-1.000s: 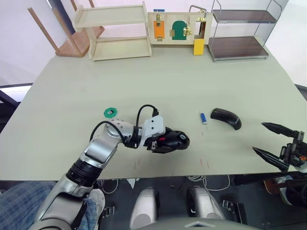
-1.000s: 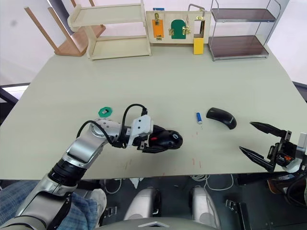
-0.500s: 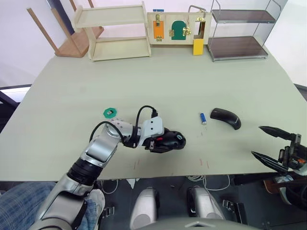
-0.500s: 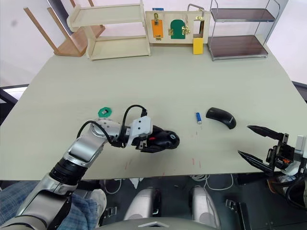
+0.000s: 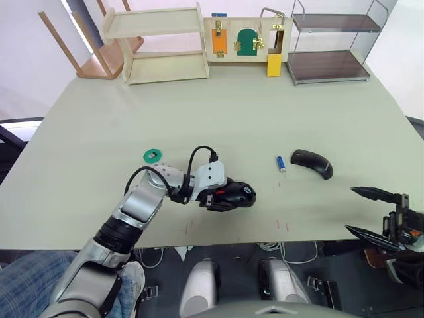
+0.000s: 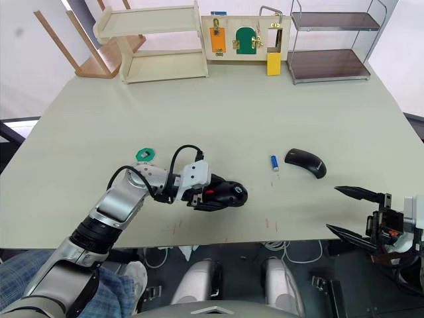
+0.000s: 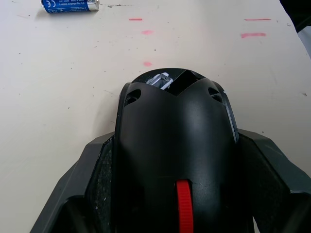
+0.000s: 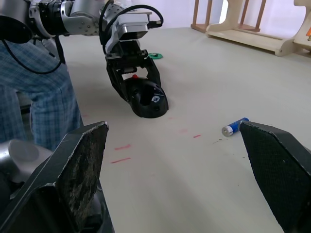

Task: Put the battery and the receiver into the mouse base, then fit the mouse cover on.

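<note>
My left tool [image 5: 222, 197] is clamped on the mouse base [image 5: 237, 195], hiding its sides. My right tool [image 5: 372, 212] hangs spread apart off the worktop [image 5: 265, 112] edge. The battery [image 5: 281, 163] lies beside the mouse cover [image 5: 312, 163].

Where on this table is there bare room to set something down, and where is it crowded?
Free: the wide stretch between the green disc and the wooden shelf, and the table's right side beyond the mouse cover. Crowded: the front strip, where the left gripper holds the mouse base, with the battery nearby.
</note>
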You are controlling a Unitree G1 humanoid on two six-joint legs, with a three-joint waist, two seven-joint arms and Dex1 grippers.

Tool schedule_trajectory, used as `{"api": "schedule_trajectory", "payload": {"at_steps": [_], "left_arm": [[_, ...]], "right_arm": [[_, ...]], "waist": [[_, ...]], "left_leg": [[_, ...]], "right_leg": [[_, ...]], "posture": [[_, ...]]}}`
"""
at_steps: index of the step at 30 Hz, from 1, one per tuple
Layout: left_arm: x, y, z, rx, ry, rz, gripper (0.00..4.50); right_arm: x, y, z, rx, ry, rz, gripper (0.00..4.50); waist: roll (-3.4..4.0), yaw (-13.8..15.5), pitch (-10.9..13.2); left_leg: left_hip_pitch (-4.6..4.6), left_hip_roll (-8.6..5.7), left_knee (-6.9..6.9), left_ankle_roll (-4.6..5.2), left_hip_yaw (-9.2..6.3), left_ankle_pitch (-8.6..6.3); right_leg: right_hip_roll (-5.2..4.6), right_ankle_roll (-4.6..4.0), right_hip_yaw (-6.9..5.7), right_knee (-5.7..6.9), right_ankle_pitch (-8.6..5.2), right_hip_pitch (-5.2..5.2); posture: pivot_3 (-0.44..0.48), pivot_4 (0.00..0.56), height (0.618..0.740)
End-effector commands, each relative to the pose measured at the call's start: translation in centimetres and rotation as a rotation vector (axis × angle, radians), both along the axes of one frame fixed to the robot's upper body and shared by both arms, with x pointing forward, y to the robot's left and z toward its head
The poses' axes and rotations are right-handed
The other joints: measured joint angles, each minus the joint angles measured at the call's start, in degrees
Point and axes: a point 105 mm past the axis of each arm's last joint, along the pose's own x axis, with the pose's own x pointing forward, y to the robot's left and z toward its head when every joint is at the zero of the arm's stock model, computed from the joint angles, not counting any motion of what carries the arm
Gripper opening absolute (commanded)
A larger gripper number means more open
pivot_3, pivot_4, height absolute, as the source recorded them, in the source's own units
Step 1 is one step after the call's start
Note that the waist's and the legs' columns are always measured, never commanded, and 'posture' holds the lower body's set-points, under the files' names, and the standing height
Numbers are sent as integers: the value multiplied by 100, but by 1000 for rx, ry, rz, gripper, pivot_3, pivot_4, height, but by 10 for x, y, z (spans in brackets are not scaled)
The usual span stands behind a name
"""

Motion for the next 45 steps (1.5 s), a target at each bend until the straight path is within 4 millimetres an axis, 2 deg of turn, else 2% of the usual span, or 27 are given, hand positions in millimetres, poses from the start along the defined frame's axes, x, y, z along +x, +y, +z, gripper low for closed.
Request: {"api": "schedule_trajectory", "payload": {"at_steps": [1, 7, 15, 26, 32, 34, 38, 45], "left_arm": [[-1, -1, -4, 18, 8, -14, 2941], [-1, -2, -4, 22, 12, -19, 2941], [-2, 0, -6, 24, 17, -21, 2941], [-4, 3, -10, 33, 32, -29, 2941], [-4, 3, -10, 34, 34, -36, 2941], [-5, 2, -11, 35, 35, -40, 2941], [-4, 2, -11, 35, 35, -44, 2941], [-5, 2, -11, 37, 38, -48, 2941]], "right_arm": [[-2, -1, 1, -14, -19, 2, 4500], [-4, 10, -14, -12, 86, -30, 4500], [15, 29, -29, -5, 118, -245, 4500], [45, 55, -23, 90, 101, -484, 4500], [63, 56, -34, 9, 114, -606, 4500], [67, 62, -31, 35, 128, -619, 4500], [74, 86, -25, 56, 148, -587, 4500], [92, 103, -33, 35, 250, -670, 4500]], "waist": [[0, 0, 0], [1, 12, -1], [2, 11, -2], [2, -2, -2], [3, -2, -3], [3, -5, -3], [3, -8, -3], [2, -10, -4]], "left_leg": [[0, 0, 0, 0, 0, 0], [0, 0, 0, 0, -1, 0], [1, 1, 10, 0, -1, 0], [-1, 4, 10, 0, -1, 0], [-2, 4, 10, 0, 0, 0], [-3, 4, 10, 0, 1, 0], [-2, 4, 10, 0, 0, 0], [-5, 4, 10, 0, 1, 0]], "right_leg": [[0, 0, 0, 0, 0, 0], [0, -1, -1, 2, 0, 0], [0, 11, -1, 9, -8, 0], [3, 9, -1, 11, -8, -2], [2, 9, 0, 14, -8, -4], [2, 5, 0, 13, -6, -5], [3, 5, 0, 15, -7, -5], [2, 0, 0, 15, -4, -6]], "posture": [[0, 150, 740], [0, 150, 740], [0, 150, 740], [0, 150, 740], [0, 150, 740], [0, 150, 740], [0, 150, 740], [0, 150, 740]]}}
